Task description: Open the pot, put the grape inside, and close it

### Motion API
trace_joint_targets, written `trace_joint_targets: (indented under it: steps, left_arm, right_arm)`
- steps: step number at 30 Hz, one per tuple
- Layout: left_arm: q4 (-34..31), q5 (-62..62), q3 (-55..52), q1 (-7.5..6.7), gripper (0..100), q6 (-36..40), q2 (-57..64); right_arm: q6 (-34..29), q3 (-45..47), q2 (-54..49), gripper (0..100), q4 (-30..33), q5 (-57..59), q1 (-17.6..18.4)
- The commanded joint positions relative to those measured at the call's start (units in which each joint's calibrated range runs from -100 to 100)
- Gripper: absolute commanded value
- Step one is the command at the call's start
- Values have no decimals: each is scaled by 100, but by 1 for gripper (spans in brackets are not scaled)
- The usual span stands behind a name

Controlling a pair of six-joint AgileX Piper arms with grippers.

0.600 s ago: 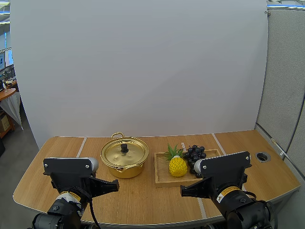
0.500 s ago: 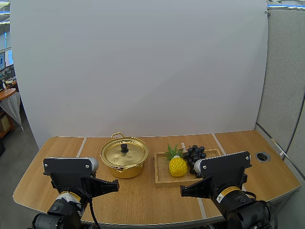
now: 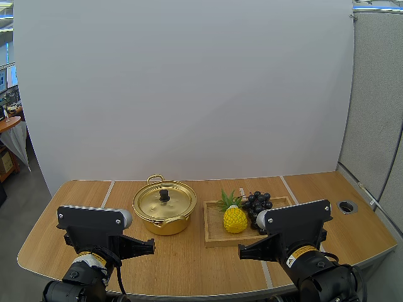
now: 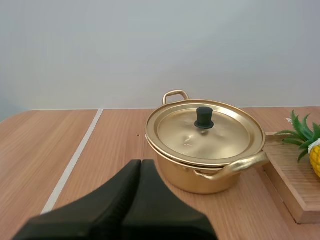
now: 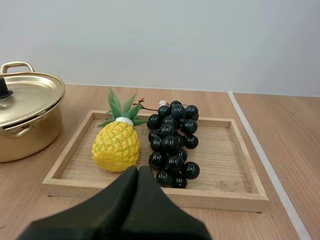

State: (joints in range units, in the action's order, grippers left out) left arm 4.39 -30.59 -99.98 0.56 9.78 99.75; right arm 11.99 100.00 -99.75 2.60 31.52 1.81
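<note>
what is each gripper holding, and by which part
Nothing is held. The left gripper and the right gripper are both shut empty, short of the lidded gold metal pot and the dark grape bunch.

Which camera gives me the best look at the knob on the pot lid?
The left wrist view: the black knob stands close and whole at the centre of the lid. The high view shows it small from above; the right wrist view catches part of it.
</note>
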Motion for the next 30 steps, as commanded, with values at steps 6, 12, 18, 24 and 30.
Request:
trace_joint_targets:
  steps: [6, 12, 18, 24, 30]
  left_arm:
    - [-35, 160, -2, -17, 0, -7, 25]
    - [-35, 160, -2, -17, 0, -7, 25]
    - [-35, 160, -2, -17, 0, -7, 25]
    - [-35, 122, -2, -17, 0, -5, 25]
    - [-35, 122, 844, -17, 0, -60, 25]
  right_arm:
    - [-10, 0, -25, 0, 50, -7, -18]
    - [-10, 0, -25, 0, 50, -7, -18]
    - [-10, 0, -25, 0, 50, -7, -18]
    - [-10, 0, -25, 0, 61, -46, -18]
    - [-10, -881, -25, 0, 61, 27, -18]
